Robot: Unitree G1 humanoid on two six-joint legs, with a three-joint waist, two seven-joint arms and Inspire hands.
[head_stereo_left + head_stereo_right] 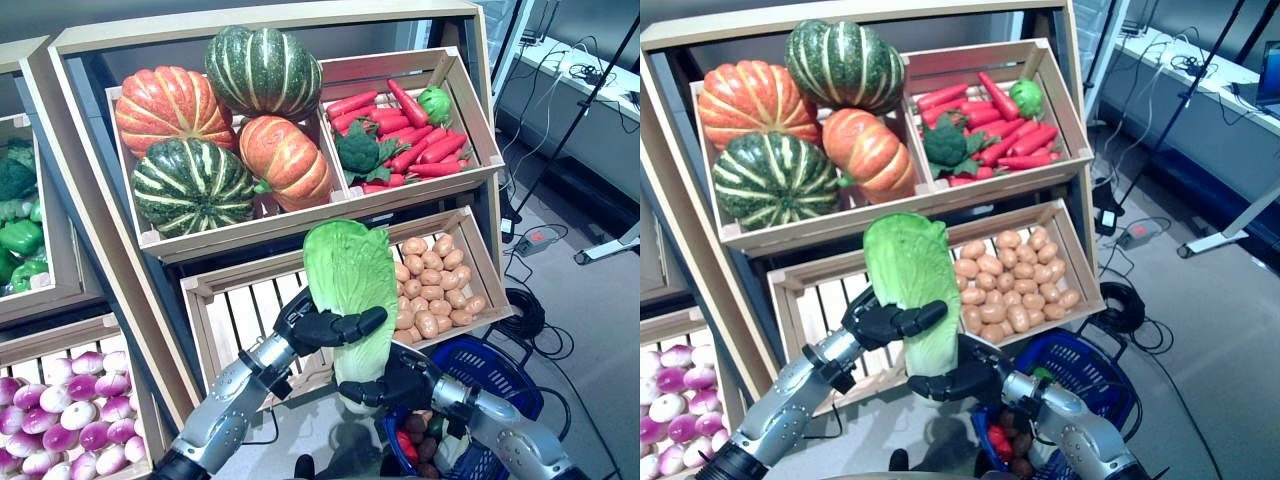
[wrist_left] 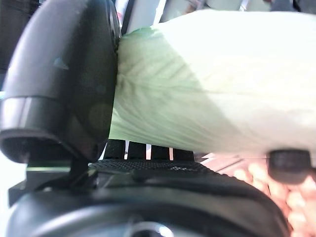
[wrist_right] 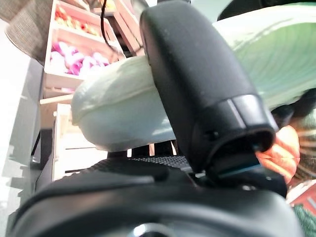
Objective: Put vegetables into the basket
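A long green napa cabbage (image 1: 350,272) stands upright in front of the lower shelf, held by both hands. My left hand (image 1: 322,327) is curled round its middle, thumb (image 2: 64,84) pressed on the leaf (image 2: 207,84). My right hand (image 1: 396,384) grips its white base (image 3: 118,113) from below, thumb (image 3: 197,84) across it. The blue basket (image 1: 510,375) sits on the floor just right of and below the cabbage, with several red and brown vegetables (image 1: 415,442) inside.
The shelf holds crates of pumpkins (image 1: 215,130), red peppers with broccoli (image 1: 400,130), and potatoes (image 1: 435,285). A slatted crate (image 1: 240,320) lies behind my left hand. Purple-white turnips (image 1: 60,405) and green peppers (image 1: 20,240) are at the left. Cables (image 1: 525,310) lie on the floor at the right.
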